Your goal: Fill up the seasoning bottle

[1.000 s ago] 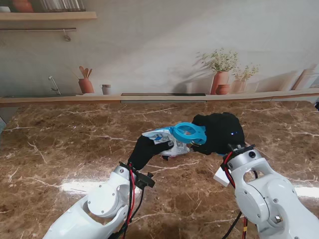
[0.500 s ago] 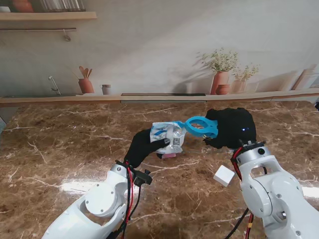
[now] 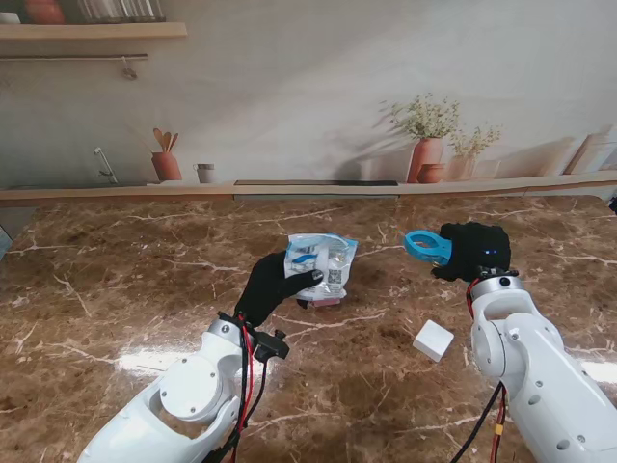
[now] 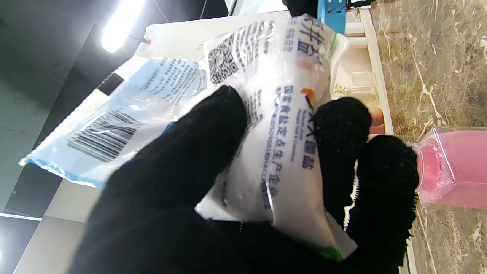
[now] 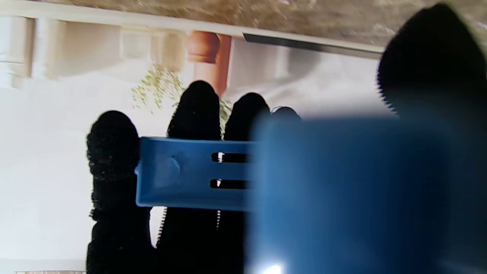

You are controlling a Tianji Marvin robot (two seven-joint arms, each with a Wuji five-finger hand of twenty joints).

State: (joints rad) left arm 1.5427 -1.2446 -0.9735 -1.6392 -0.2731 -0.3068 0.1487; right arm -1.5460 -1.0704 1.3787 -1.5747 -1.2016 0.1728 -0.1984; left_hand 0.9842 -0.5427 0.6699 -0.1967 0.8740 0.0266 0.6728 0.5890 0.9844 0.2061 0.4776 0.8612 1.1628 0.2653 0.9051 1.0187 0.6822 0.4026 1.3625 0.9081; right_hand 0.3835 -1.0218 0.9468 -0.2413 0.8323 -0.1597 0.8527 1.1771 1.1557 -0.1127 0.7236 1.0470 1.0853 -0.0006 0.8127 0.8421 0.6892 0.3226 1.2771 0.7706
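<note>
**Bag in one hand, clip in the other, bottle waiting underneath**

The left hand (image 3: 273, 286) is gripping a white and blue seasoning bag (image 3: 322, 261), fingers (image 4: 213, 144) wrapped round its lower half so the printed top is standing free above them. It is holding the bag up off the marble table (image 3: 116, 280), and I judge that is so the mouth can be tipped down when the time comes.

The seasoning bottle (image 4: 452, 167), a clear square one with a pink tint, is standing on the table just beside and under that hand; from the stand's view only a sliver of it is peeking out beneath the bag (image 3: 326, 301).

The right hand (image 3: 472, 251) is hovering well apart to the right, closed around a blue clip (image 3: 427, 246), its fingers (image 5: 114, 160) curling behind the slotted arm (image 5: 190, 173). Holding it out there is keeping it clear of the bag's mouth, which looks unclipped, though I cannot tell whether the mouth is actually open.

A small white cube (image 3: 433, 340) is lying on the table nearer to me, close to the right arm. Setting the clip down looks like the next step.
</note>
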